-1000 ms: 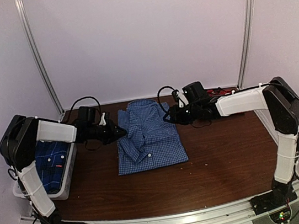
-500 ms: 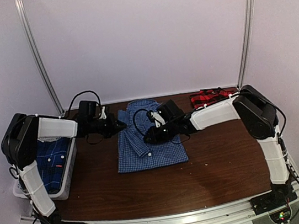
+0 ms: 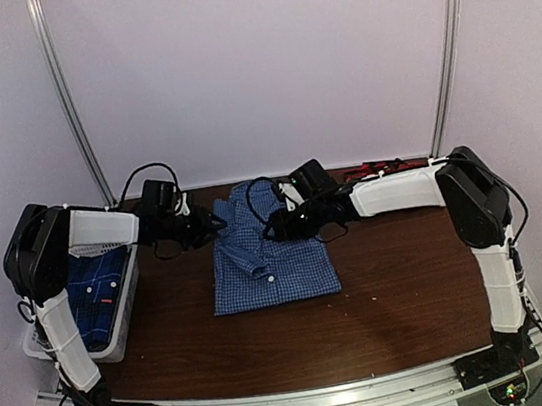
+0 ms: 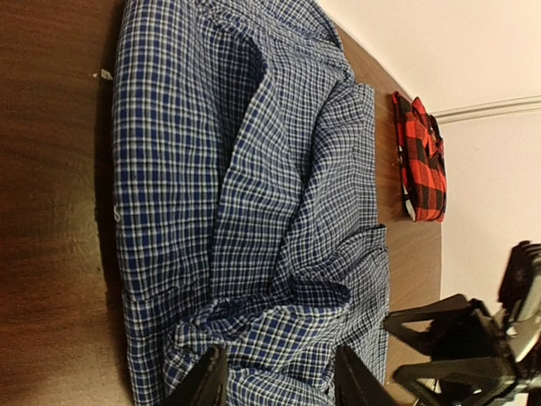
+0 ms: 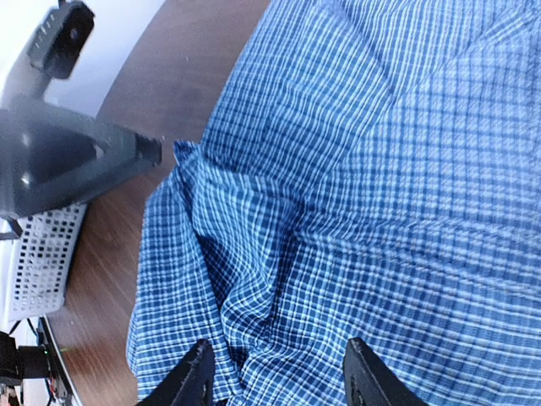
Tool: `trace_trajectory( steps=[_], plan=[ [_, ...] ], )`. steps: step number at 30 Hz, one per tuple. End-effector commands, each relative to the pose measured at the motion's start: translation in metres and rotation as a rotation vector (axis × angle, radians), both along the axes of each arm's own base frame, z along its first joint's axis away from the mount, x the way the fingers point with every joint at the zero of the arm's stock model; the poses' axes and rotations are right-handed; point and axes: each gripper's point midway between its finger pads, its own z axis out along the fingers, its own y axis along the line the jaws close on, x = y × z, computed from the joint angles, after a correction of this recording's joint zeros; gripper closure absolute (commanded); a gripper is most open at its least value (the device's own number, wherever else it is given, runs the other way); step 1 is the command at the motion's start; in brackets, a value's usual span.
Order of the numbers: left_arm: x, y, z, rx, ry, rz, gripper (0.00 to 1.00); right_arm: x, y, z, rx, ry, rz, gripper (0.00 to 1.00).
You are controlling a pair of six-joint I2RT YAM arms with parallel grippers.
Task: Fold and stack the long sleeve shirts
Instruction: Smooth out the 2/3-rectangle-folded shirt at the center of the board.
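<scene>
The blue-and-white gingham shirt (image 3: 277, 258) lies partly folded in the middle of the table, rumpled at its far left. My left gripper (image 3: 217, 221) is open at the shirt's far left edge; in the left wrist view (image 4: 279, 387) bunched cloth (image 4: 254, 211) lies between its spread fingers. My right gripper (image 3: 273, 229) is open low over the shirt's upper middle; in the right wrist view (image 5: 279, 382) the cloth (image 5: 355, 169) fills the gap between its fingers. The red-and-black plaid shirt (image 3: 375, 167) lies folded at the far right, mostly behind the right arm. The darker blue plaid shirt (image 3: 94, 288) lies in the basket.
A white perforated basket (image 3: 126, 319) stands at the table's left edge and also shows in the right wrist view (image 5: 38, 254). The red plaid shirt (image 4: 423, 161) shows at the table's far edge in the left wrist view. Cables hang off both wrists.
My right arm swung left from beside the shirt to over its upper middle, then drew back a little. My left gripper edged up to the shirt's far left edge.
</scene>
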Motion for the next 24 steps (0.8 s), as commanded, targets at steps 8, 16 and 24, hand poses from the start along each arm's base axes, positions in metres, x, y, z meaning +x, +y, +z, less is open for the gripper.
trace_trajectory(
  steps=[8,16,24],
  plan=[
    [0.006,0.020,0.023,0.146,-0.092,0.010,0.49,0.053,-0.096,0.032,-0.148,-0.138,-0.154,0.47],
    [-0.002,0.023,0.012,0.168,-0.071,-0.003,0.49,0.065,-0.094,-0.006,-0.196,-0.093,-0.108,0.53],
    [-0.007,0.022,0.009,0.164,-0.057,-0.022,0.49,0.074,-0.095,-0.031,-0.240,-0.072,-0.121,0.56]
  ],
)
